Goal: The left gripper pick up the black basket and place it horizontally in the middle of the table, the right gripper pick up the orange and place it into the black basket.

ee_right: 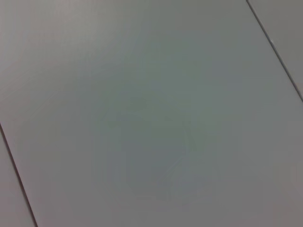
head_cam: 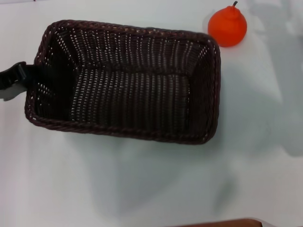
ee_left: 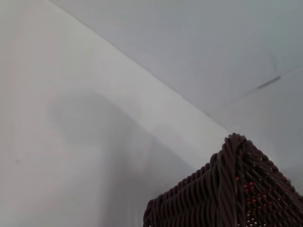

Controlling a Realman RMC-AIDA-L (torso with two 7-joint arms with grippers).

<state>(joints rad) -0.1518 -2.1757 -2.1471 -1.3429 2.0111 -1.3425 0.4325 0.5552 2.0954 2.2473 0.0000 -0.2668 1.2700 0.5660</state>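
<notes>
Large dark brown-black woven wicker basket [head_cam: 128, 80], braided rim, sloping sides, lies lengthwise mid-table. Likely light, stiff, grippy; the rim is the best hold. Black left gripper [head_cam: 14, 78] is at its left end wall; finger state cannot be told. Small bright orange fruit [head_cam: 227, 26] sits just beyond the far right corner on the smooth white tabletop [head_cam: 156, 184]; probably smooth, prone to roll. Right gripper unseen.

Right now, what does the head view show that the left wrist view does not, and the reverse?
Only the head view shows the whole black basket, empty inside, the orange on the table beyond the basket's far right corner, and the left gripper at the basket's left end. Only the left wrist view shows a wall seam behind the table edge. Both share the basket's braided rim and white tabletop. The right gripper appears in neither.
</notes>
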